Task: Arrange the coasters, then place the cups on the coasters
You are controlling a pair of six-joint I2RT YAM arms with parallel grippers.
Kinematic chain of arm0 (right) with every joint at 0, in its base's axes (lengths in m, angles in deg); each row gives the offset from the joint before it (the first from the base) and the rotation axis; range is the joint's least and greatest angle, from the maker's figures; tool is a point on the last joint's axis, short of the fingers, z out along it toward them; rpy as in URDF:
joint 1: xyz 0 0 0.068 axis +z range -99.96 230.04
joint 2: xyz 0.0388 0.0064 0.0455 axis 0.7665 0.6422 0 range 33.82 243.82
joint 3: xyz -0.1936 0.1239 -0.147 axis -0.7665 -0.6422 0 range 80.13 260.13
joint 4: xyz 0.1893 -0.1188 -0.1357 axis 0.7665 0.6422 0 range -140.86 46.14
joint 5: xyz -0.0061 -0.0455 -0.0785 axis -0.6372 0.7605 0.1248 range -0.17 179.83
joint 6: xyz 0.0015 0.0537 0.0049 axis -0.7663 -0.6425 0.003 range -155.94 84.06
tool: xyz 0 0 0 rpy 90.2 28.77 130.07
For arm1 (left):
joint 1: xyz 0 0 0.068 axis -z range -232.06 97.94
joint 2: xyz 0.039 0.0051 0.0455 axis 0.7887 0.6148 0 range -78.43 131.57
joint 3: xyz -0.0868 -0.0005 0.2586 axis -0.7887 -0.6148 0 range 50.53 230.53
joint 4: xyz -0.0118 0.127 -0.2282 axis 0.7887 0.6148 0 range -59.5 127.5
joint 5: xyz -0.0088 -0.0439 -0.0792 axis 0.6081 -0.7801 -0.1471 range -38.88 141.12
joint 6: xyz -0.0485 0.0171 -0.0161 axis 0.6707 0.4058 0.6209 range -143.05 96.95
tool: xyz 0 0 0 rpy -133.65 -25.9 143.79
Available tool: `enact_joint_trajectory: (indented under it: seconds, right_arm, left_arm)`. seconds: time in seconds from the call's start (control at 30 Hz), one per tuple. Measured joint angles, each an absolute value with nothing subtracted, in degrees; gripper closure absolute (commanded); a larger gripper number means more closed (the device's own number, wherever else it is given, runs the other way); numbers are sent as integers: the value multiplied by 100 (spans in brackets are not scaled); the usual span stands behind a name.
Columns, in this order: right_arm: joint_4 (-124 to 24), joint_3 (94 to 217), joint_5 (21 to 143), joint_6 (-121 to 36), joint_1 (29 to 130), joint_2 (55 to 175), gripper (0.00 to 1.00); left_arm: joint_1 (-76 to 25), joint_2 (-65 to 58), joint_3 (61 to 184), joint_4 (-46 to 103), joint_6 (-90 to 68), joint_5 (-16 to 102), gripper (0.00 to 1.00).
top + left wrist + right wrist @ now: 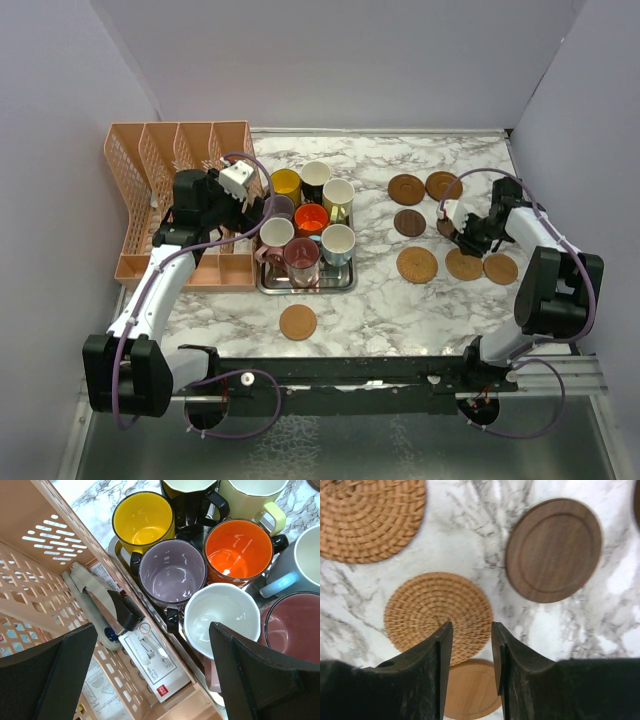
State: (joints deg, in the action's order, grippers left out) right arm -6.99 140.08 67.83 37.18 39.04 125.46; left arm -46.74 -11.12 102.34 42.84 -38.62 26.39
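Coasters (417, 264): eight round discs lying flat on the marble table (380, 310). Seven are grouped at the right side: three dark wooden ones to the rear, a fourth partly hidden by the right arm, and a front row of two woven ones and one smooth tan one. The eighth, a lone tan coaster (298, 322), lies near the front edge, just in front of the tray. Cups (311, 218): eight (yellow, black, cream, purple, orange, white, maroon, light blue), packed upright on a steel tray (306, 287) at centre-left, none on a coaster. Peach slotted organiser (150, 190): beside the tray on its left. Left gripper (152, 655): above the organiser's edge and the nearest cups, jaws spread to full width, holding nothing. Right gripper (472, 650): above the smaller woven coaster (438, 611), jaws narrowly parted with nothing visible between them, smooth light coaster (470, 690) beneath.
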Motion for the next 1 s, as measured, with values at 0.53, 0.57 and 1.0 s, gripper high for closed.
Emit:
enact_joint_trajectory:
  seconds: [0.53, 0.57, 1.0]
  right_arm:
    - [-749, 13337, 6774, 3646, 3880, 12494, 68]
    - [-753, 13337, 6765, 3631, 3878, 12502, 68]
    - [-773, 13374, 6614, 3436, 3829, 12579, 69]
  left_arm:
    - [-4670, -1167, 10219, 4284, -3864, 2580, 1]
    - [-4670, -1171, 10219, 4284, -3866, 2577, 1]
    - [-4670, -1175, 10214, 4284, -3866, 2560, 1]
